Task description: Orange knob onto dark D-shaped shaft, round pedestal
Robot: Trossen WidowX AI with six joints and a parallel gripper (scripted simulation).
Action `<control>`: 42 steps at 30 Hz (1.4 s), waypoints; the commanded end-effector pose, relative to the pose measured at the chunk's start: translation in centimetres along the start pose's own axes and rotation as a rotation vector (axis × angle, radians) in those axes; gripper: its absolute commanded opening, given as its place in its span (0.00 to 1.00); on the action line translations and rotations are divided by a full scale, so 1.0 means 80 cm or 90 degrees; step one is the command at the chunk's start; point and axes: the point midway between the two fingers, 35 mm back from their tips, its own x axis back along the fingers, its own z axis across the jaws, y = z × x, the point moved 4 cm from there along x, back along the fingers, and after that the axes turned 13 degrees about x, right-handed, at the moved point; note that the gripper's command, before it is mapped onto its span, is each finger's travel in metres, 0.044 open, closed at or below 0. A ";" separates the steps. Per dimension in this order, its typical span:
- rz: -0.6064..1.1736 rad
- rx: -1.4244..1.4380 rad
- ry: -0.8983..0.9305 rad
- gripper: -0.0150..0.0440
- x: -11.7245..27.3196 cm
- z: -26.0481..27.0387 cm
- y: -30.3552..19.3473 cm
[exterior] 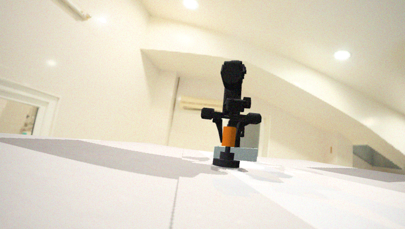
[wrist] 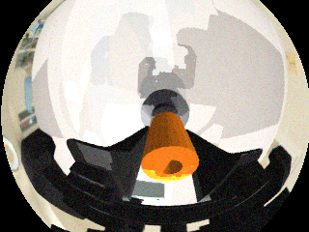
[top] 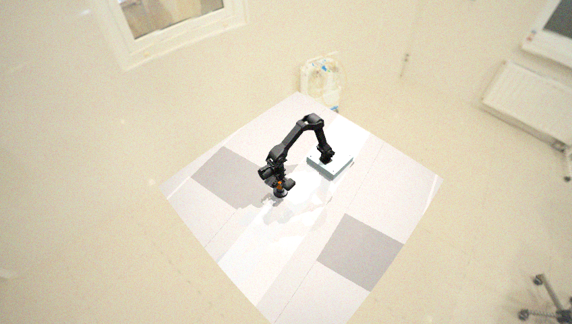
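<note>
The orange knob [top: 279, 183] [exterior: 229, 136] [wrist: 171, 140] is upright between the fingers of my gripper [top: 280, 185] [exterior: 229, 141] [wrist: 166, 130], which is shut on it. The round dark pedestal [top: 280, 194] [exterior: 226, 163] [wrist: 164, 98] stands right below. In the exterior view the thin dark shaft [exterior: 227, 149] shows between the knob's lower end and the pedestal's raised step. The knob's lower end is at about the shaft's top, its middle a touch right of the shaft. Whether they touch, I cannot tell. The shaft's flat side is hidden; the knob's top hole shows in the wrist view.
The arm's base stands on a pale blue-grey box [top: 342, 162] [exterior: 247, 154] [wrist: 150, 188] behind the pedestal. The white table top [top: 387, 192] [exterior: 113, 195] carries grey patches and shadows.
</note>
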 end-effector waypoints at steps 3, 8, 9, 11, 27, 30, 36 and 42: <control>0.001 0.002 -0.003 0.25 0.000 0.000 0.000; 0.001 0.002 -0.003 0.25 -0.001 0.000 0.000; 0.001 0.002 -0.003 0.25 -0.001 0.000 0.000; 0.001 0.002 -0.003 0.25 -0.001 0.000 0.000; 0.001 0.057 -0.003 0.25 0.005 0.000 0.002; 0.001 0.129 -0.003 0.25 0.004 0.000 0.001; 0.001 0.136 -0.003 0.25 0.000 0.000 0.000; 0.001 0.136 -0.003 0.25 -0.001 0.000 0.001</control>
